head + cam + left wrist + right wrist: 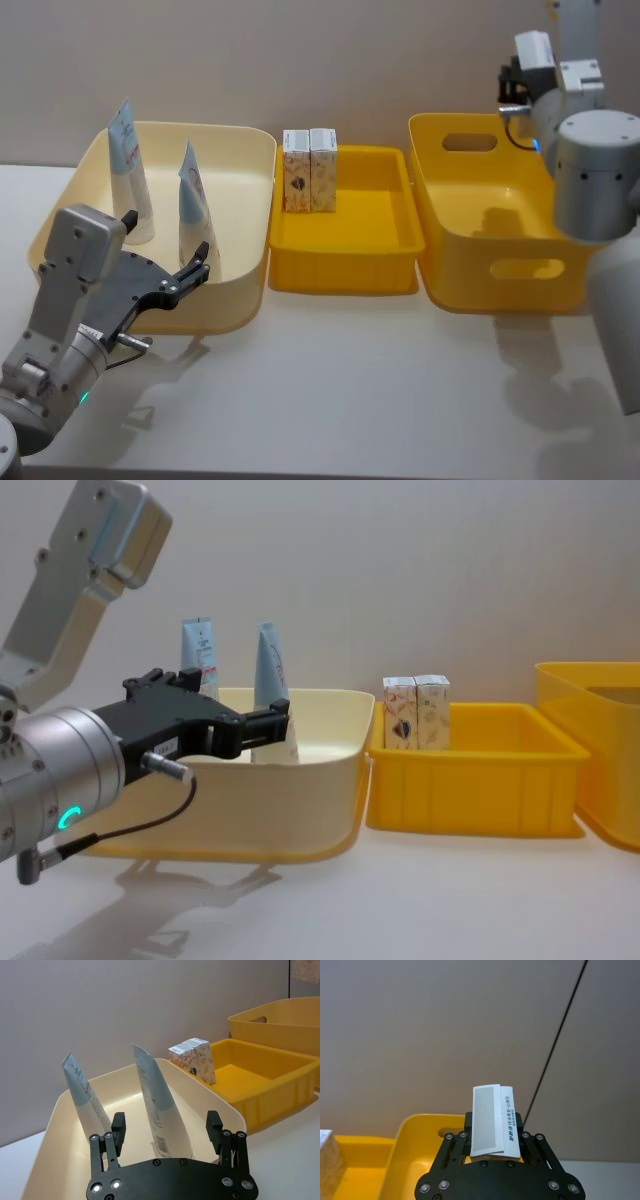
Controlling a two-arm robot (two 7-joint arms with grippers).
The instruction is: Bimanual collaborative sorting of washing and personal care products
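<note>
Two pale-blue tubes (pixel 128 170) (pixel 193 200) stand upright in the cream bin (pixel 240 140). My left gripper (pixel 165 240) is open at that bin's near side. In the left wrist view the nearer tube (pixel 157 1105) lines up with the gap of the left gripper (pixel 166 1122), slightly ahead of the fingers. Two white printed cartons (pixel 310 170) stand side by side at the back left of the shallow yellow tray (pixel 345 250). My right gripper (pixel 515 90) is raised over the far right of the deep yellow bin (pixel 470 250), shut on a small white carton (pixel 487 1110) with blue print.
The three containers sit in a row across the table's far half, almost touching. Bare white tabletop (pixel 350 380) lies in front of them. A plain wall stands close behind the bins.
</note>
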